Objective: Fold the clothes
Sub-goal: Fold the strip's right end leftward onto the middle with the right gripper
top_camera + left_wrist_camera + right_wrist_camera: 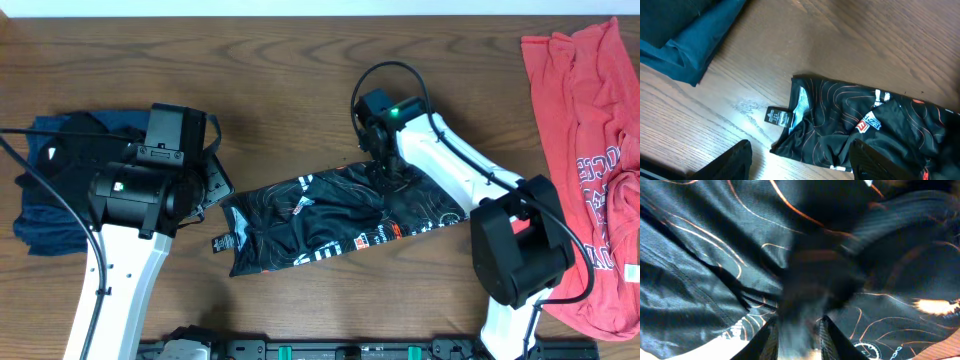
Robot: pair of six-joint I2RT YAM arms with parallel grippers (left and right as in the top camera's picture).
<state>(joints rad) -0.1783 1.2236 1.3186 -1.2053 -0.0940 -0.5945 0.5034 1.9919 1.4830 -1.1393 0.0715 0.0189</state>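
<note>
The black shirt (320,215) with thin wavy orange lines lies in a long folded strip across the middle of the table, its tag end (779,116) pointing left. My right gripper (388,180) is pressed down on the strip's upper right part. In the right wrist view its fingers (797,340) stand a little apart, and blurred dark cloth (715,255) fills the view round them. My left gripper (802,167) hangs open high above the shirt's left end (840,130), holding nothing.
A coral-red lettered T-shirt (590,150) lies spread at the table's right edge. A dark navy garment (45,190), also in the left wrist view (685,35), sits folded at the left, partly under my left arm. Bare wood shows behind the shirt.
</note>
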